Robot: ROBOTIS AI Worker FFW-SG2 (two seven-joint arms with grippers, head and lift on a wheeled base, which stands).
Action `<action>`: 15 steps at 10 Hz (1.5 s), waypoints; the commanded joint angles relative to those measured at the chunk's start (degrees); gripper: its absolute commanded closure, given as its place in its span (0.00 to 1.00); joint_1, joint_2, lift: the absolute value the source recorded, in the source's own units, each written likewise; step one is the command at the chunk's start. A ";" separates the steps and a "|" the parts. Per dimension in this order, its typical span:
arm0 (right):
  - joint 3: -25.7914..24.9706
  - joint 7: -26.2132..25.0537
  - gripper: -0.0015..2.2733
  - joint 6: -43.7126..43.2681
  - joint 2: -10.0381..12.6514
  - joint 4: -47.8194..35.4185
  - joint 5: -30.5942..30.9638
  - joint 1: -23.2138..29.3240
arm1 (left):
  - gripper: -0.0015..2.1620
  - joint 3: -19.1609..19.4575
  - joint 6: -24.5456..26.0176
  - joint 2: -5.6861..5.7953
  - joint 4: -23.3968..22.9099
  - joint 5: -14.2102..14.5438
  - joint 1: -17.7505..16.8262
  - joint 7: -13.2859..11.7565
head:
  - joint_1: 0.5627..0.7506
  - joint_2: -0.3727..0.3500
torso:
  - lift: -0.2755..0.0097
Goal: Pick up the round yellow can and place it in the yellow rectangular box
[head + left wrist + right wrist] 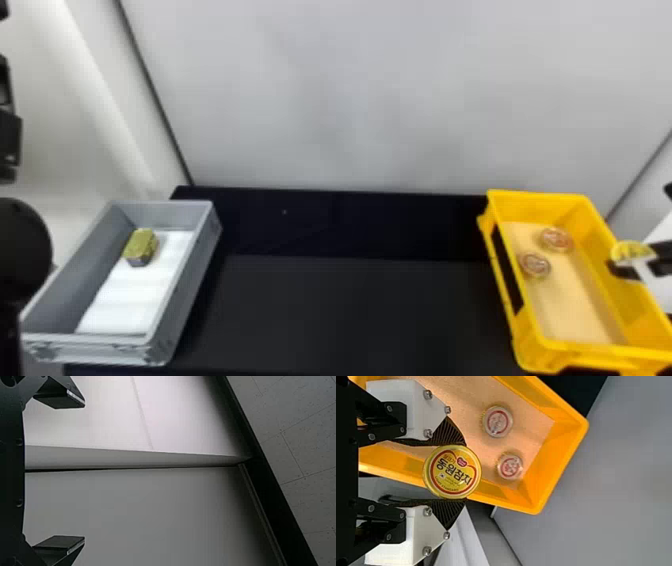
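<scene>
The right gripper (pixel 640 262) is grasping the round yellow can (pixel 452 471); its ribbed fingers (pixel 449 433) touch two opposite sides, opened only as wide as the can. In the head view, the can appears over the right side wall of the yellow rectangular box (pixel 505 300). Two round cans (pixel 497 421) lie inside this box, apart from each other. The left arm (pixel 10 140) is at the left edge, and in its wrist view the left gripper (pixel 83 471) is wide open and holds nothing. The black surface (pixel 360 310) carries also a gray box (pixel 187 290), where a gold-green block (pixel 141 246) sits partly on a white sheet (pixel 127 305). Behind stands a pale wall (pixel 350 100).
</scene>
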 commanded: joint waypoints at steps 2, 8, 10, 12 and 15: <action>-3.45 -2.43 0.29 -2.32 5.14 6.72 -0.80 0.35 | 0.04 -0.06 -0.27 0.05 0.14 -0.04 -0.14 -0.15 | 0.70 0.59 | 0.96; -2.75 -9.02 0.29 -1.35 5.05 13.93 -9.59 0.00 | 0.04 -0.33 -0.35 0.23 0.14 -0.04 -0.49 -0.15 | 0.70 0.59 | 0.96; -2.57 -9.28 0.28 -1.17 4.97 14.81 -9.95 -0.70 | 0.04 -0.42 -0.35 0.23 0.14 -0.04 -0.58 -0.15 | 0.70 0.59 | 0.96; -2.48 -9.46 0.14 0.85 4.97 14.72 -10.21 -0.97 | 0.04 -0.50 -0.35 0.23 0.14 -0.04 -0.58 -0.15 | 0.70 0.59 | 0.96; -2.13 -8.93 0.02 1.90 4.79 13.40 -11.44 -0.97 | 0.04 -0.33 -0.35 0.23 0.14 -0.04 -0.58 -0.15 | 0.70 0.59 | 0.96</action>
